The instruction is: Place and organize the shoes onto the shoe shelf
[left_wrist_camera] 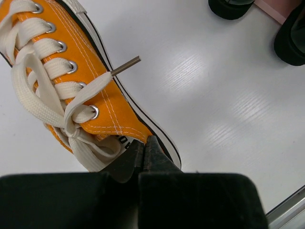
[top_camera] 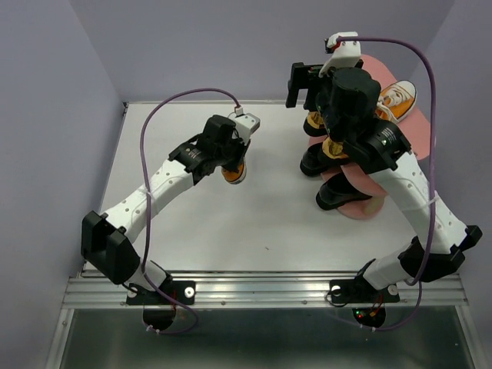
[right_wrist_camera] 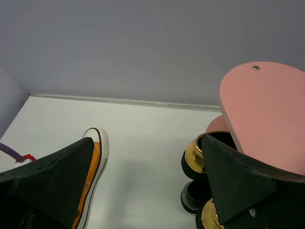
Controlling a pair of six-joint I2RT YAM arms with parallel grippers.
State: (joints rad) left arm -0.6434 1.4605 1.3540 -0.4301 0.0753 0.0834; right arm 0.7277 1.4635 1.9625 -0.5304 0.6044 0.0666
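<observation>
Your left hand (left_wrist_camera: pixel 147 143) is clamped on the heel rim of the orange canvas sneaker with white laces (left_wrist_camera: pixel 71 81), left of centre over the white counter (left_wrist_camera: pixel 214 105). Your right hand (right_wrist_camera: pixel 147 143) is spread wide at upper right over the pink oval-board shoe shelf (right_wrist_camera: pixel 271 105). Shiny gold loafers (right_wrist_camera: pixel 193 157) and glossy black dress shoes (top_camera: pixel 338 196) crowd beneath it, and a second orange sneaker (top_camera: pixel 396 96) sits on the top board.

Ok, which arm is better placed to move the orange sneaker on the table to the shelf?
Left. The left tool is shut on the rim of the orange sneaker; the right tool hangs open by the pink shelf, gripping nothing.
</observation>
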